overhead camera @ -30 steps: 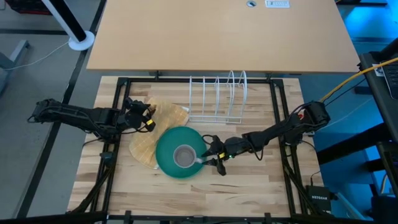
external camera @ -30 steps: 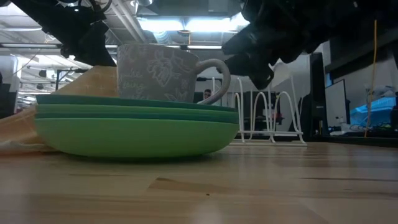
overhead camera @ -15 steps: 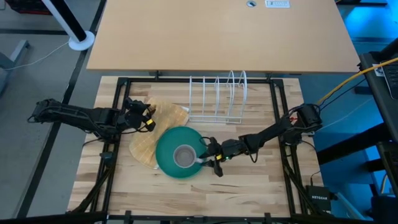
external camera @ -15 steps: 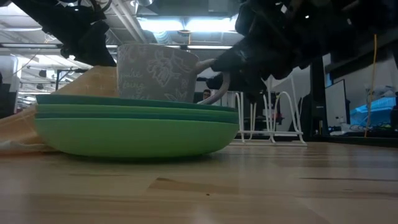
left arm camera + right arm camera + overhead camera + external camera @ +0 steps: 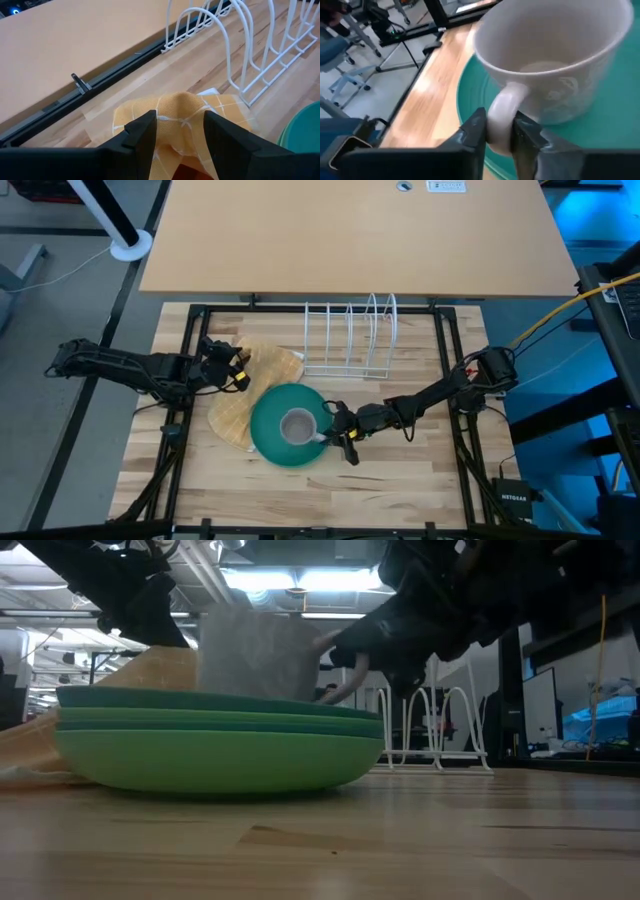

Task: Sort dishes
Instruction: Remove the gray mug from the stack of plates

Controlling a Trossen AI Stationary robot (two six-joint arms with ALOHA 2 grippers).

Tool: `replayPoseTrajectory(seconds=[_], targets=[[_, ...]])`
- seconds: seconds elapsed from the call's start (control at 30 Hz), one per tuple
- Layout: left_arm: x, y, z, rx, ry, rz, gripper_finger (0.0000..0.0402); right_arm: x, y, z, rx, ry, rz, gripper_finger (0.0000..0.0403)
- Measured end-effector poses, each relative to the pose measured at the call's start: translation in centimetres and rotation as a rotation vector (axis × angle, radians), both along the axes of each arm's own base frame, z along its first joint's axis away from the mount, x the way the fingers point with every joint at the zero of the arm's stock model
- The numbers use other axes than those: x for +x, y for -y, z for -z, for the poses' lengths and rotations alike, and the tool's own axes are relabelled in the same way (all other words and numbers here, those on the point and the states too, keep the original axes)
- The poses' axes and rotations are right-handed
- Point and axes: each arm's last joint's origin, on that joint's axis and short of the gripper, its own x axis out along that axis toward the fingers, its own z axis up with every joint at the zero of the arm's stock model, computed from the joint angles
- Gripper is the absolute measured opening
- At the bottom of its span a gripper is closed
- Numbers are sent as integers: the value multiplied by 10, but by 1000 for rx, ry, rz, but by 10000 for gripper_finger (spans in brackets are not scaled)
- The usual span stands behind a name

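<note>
Right tool [image 5: 499, 131] pinching mug [image 5: 555, 60] handle, blurred

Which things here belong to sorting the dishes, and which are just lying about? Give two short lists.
Part of the job:
- grey mug, its handle pinched by the right claw
- stack of green plates under the mug

Just lying about:
- yellow cloth, between the left claw fingers
- white wire rack, standing empty behind the plates

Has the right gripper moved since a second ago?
Yes. In the low view the right gripper has come down slightly, and its fingers are shut on the mug handle.
</note>
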Motion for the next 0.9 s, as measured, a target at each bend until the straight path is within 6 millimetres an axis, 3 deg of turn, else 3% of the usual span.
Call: replayPoseTrajectory(seconds=[0.53, 0.7, 0.9], targets=[[0, 0, 0, 16, -21, 14, 155, 23, -6, -35, -64, 142, -23, 59], [0, 0, 0, 17, -27, 14, 155, 28, -8, -38, -100, 80, -32, 59], [0, 0, 0, 18, -29, 14, 155, 17, -3, -52, -147, 5, -2, 59]])
